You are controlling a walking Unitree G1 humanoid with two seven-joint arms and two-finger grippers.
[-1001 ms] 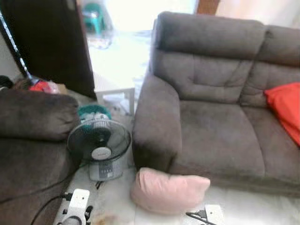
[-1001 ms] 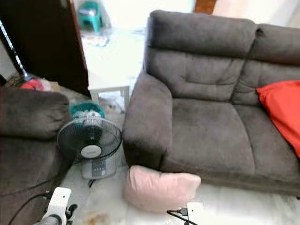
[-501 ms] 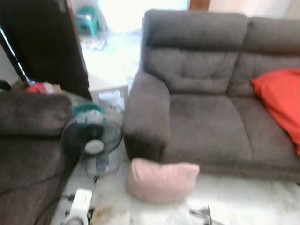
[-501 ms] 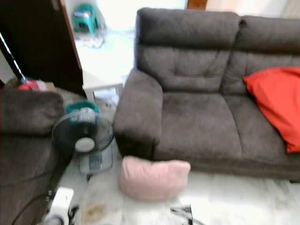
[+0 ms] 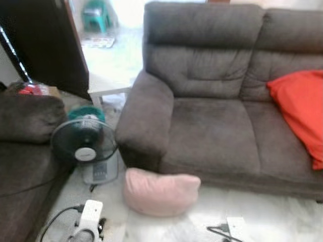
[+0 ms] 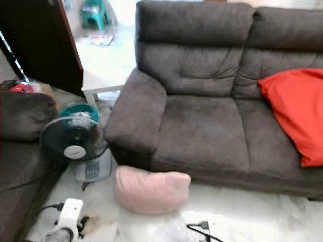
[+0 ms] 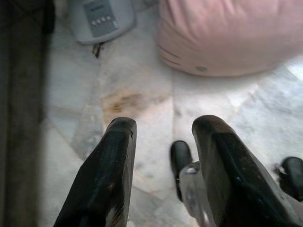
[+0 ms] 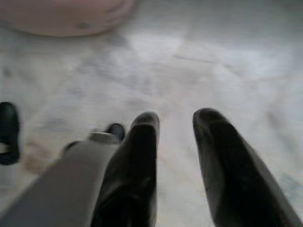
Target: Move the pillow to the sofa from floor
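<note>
The pink pillow [image 5: 160,191] lies on the pale marble floor, against the front of the dark grey sofa [image 5: 217,126] near its left armrest. Both arms hang low over the floor, short of the pillow. In the left wrist view my left gripper [image 7: 165,124] is open, with bare floor between its black fingers [image 7: 113,161] and the pillow [image 7: 227,33] just beyond. My right gripper [image 8: 177,117] is also open over the floor, with the pillow's edge [image 8: 61,16] farther off.
A red cushion [image 5: 300,111] lies on the sofa's right seat. A standing fan [image 5: 85,146] sits on the floor left of the pillow, beside a second dark sofa [image 5: 25,121]. A white low table [image 5: 108,83] stands behind. A cable [image 5: 219,233] trails on the floor.
The whole picture has shifted left as the camera moved, and the sofa seat now sits more in the middle. The pillow stays on the floor. Both arms still hang low.
</note>
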